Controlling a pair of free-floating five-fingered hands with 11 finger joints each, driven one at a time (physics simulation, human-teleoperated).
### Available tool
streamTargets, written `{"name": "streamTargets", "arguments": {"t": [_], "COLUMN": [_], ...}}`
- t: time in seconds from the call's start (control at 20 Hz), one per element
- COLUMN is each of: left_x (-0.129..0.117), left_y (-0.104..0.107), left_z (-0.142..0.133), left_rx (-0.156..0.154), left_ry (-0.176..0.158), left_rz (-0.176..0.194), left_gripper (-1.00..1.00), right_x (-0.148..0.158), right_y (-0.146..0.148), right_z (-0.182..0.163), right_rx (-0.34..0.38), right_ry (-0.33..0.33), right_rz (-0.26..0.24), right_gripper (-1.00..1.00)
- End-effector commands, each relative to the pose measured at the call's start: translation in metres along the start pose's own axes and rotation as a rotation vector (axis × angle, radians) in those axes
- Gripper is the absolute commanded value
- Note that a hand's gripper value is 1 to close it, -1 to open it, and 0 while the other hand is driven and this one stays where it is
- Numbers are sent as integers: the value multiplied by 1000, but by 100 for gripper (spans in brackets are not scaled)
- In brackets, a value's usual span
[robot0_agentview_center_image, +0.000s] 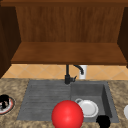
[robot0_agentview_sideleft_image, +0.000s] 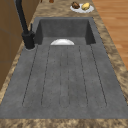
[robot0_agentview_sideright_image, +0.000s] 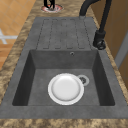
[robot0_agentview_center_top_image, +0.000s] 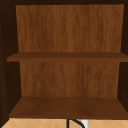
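Here's my left hand (robot0_agentview_center_image: 4, 100), out at the far left of the front view, sitting right over the small red-rimmed plate (robot0_agentview_center_image: 11, 106) on the desk (robot0_agentview_center_image: 12, 85). From the right side the same hand shows at the far end of the desk, coming down onto that plate. Whether it is open or closed on anything, I cannot tell.

Over to my right hand (robot0_agentview_center_image: 103, 121): it's low at the front right corner of the sink (robot0_agentview_center_image: 45, 100), just a dark shape at the front rim, and again I cannot tell how far open it is. I can't make out anything in its hold.

Nearest to it is the white plate (robot0_agentview_center_image: 88, 108), lying flat on the floor of the basin, just beside the drain (robot0_agentview_sideright_image: 83, 80). A red ball (robot0_agentview_center_image: 67, 114) shows in front of the sink's front edge, overlapping the white plate's left side in the front view.

The black faucet (robot0_agentview_center_image: 67, 75) stands at the back rim, between draining board and basin. Another plate with food (robot0_agentview_sideleft_image: 81, 9) sits on the desk beyond the basin. Above it all, a bare wooden shelf (robot0_agentview_center_top_image: 67, 107).
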Motion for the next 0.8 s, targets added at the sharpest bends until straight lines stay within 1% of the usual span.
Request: {"name": "streamTargets", "arguments": {"t": [0.0,0.05,0.1,0.15,0.2,0.25,0.35,0.45,0.5,0.6,0.75], "left_x": [-5,0,15,24,29,35,45,53,54,54,49], "left_y": [-14,-16,-19,-19,-20,-18,-18,-18,-17,-17,-15], "left_z": [17,21,26,31,36,39,47,55,58,67,76], "left_rx": [56,64,63,72,81,83,85,80,76,76,77], "left_ry": [-33,-42,-47,-62,-65,-61,-57,-49,-46,-43,-56], "left_rz": [30,19,-1,-24,-44,-57,-47,-26,-13,1,13], "left_gripper": [100,100,100,100,100,100,100,100,100,100,100], "right_x": [0,0,0,0,0,0,0,0,0,0,0], "right_y": [0,0,0,0,0,0,0,0,0,0,0], "right_z": [0,0,0,0,0,0,0,0,0,0,0], "right_rx": [0,0,0,0,0,0,0,0,0,0,0], "right_ry": [0,0,0,0,0,0,0,0,0,0,0], "right_rz": [0,0,0,0,0,0,0,0,0,0,0], "right_gripper": [0,0,0,0,0,0,0,0,0,0,0]}}
